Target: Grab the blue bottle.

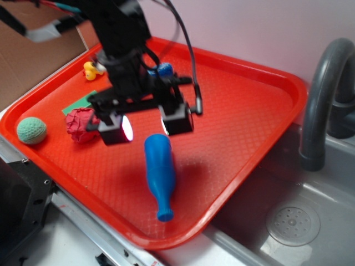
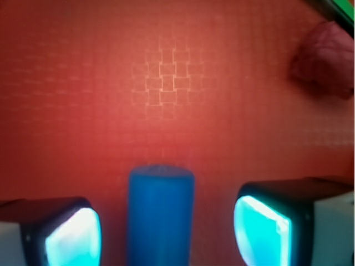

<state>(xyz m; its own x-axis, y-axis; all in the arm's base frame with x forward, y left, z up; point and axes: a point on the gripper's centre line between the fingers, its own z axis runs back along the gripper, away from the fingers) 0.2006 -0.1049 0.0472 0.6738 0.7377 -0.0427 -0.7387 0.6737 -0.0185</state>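
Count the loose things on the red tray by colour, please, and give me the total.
Blue: 2, smooth blue plastic bottle, small blue object behind the gripper
Red: 1, crumpled red ball
Green: 2, round green knitted ball, flat green piece
Yellow: 1, small yellow duck toy
Total: 6

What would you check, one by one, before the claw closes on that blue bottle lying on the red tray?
1. Gripper open wide enough: ok, both fingers stand apart.
2. Blue bottle between the fingers: ok in the wrist view, with a gap on each side.
3. Bottle roughly centred: ok, slightly nearer the left of the picture.
4. Gripper low enough to close around the body: not yet, the fingers are still above it.
5. Red crumpled ball out of the way: ok, apart from the fingers.
6. Bottle lying flat on the tray: ok.
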